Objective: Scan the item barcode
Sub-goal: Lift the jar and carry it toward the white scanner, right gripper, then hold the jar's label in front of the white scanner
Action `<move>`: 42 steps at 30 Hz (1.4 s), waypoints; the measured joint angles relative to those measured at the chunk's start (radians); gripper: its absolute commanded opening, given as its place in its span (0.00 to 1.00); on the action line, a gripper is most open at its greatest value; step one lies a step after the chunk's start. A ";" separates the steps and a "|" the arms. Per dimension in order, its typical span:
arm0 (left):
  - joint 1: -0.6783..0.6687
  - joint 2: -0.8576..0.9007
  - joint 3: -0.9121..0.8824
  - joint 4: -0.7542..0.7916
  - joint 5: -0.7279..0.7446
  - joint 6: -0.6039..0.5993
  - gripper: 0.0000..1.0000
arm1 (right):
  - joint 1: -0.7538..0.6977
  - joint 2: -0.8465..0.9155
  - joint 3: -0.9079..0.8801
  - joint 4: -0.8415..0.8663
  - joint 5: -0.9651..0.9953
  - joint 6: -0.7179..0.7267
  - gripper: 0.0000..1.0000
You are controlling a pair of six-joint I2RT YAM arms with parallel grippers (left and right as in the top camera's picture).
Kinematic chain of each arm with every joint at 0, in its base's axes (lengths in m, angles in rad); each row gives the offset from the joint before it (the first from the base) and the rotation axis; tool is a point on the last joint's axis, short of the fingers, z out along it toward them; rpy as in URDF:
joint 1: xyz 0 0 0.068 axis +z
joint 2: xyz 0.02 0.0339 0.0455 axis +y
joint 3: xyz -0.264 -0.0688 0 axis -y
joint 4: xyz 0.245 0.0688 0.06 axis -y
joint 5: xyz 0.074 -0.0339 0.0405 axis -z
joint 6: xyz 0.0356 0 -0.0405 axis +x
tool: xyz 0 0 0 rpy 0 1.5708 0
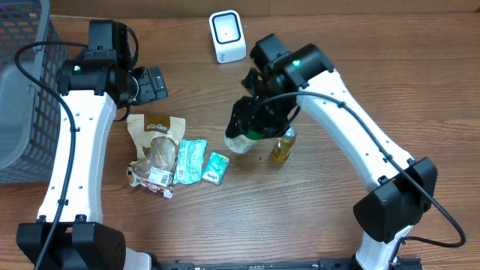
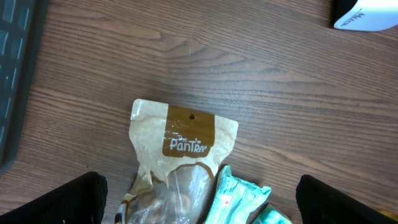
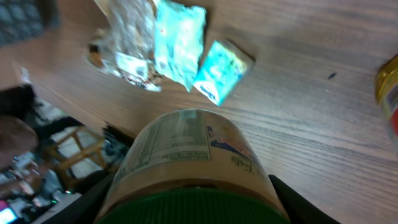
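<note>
My right gripper is shut on a tan jar with a green lid, held tilted just above the table's middle. In the right wrist view the jar fills the space between the black fingers, its printed label facing up; I cannot make out a barcode. The white scanner stands at the back centre, apart from the jar. Over to the left, my left gripper hangs open and holds nothing. Its wrist view shows it above a brown snack bag.
The snack bag, a long teal packet and a small teal packet lie left of centre. A yellow bottle stands just right of the jar. A grey basket sits at the far left edge.
</note>
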 measured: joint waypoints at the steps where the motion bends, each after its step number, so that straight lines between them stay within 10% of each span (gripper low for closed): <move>1: 0.000 0.000 0.000 0.000 0.000 0.000 0.99 | -0.015 0.000 0.020 -0.003 -0.008 -0.001 0.08; 20: 0.000 0.000 0.000 0.000 0.000 0.000 0.99 | -0.108 0.019 0.138 0.858 0.158 0.024 0.08; 42: 0.000 0.000 0.000 0.000 0.000 0.000 1.00 | -0.093 0.441 0.138 1.385 0.365 -0.093 0.07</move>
